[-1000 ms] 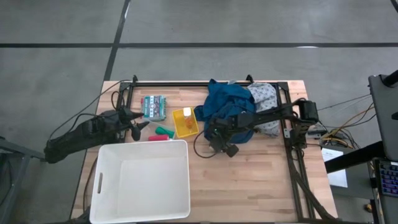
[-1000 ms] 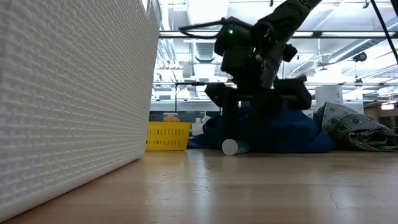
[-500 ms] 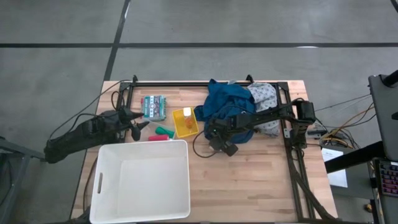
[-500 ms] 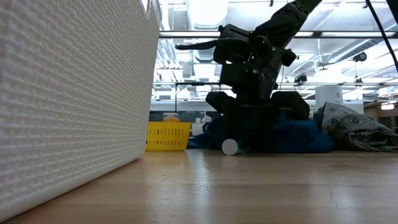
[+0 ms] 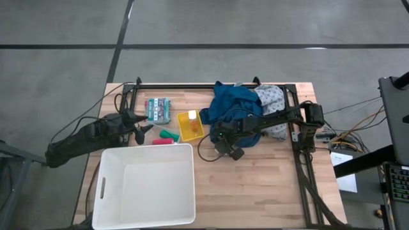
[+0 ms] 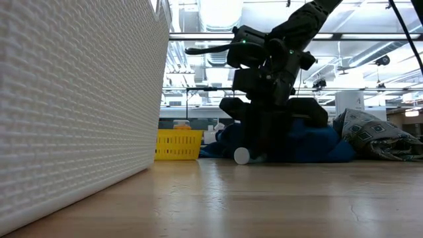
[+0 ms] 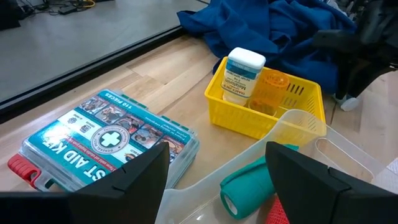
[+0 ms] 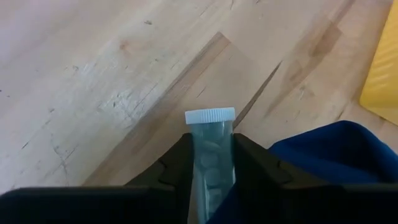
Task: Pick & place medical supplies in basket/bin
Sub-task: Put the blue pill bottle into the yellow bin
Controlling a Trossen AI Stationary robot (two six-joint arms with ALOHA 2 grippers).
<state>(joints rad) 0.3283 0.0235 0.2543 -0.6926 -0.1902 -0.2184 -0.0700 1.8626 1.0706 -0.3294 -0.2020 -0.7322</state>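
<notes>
**Right gripper clamps a clear vial by the blue garment**

From above, the right gripper (image 5: 220,142) sits mid-frame at the crumpled blue fabric garment's (image 5: 231,105) lower edge; the large white rectangular plastic tub (image 5: 146,185) fills the lower left, the left gripper (image 5: 144,127) waiting just above it.

At table level, a white-capped clear plastic vial (image 6: 242,155) lies centre frame under the gripper.

Left wrist: fingers spread, holding nothing, before a small yellow slotted basket (image 7: 268,102).

Right wrist: fingers pinch the vial's sides.
</notes>
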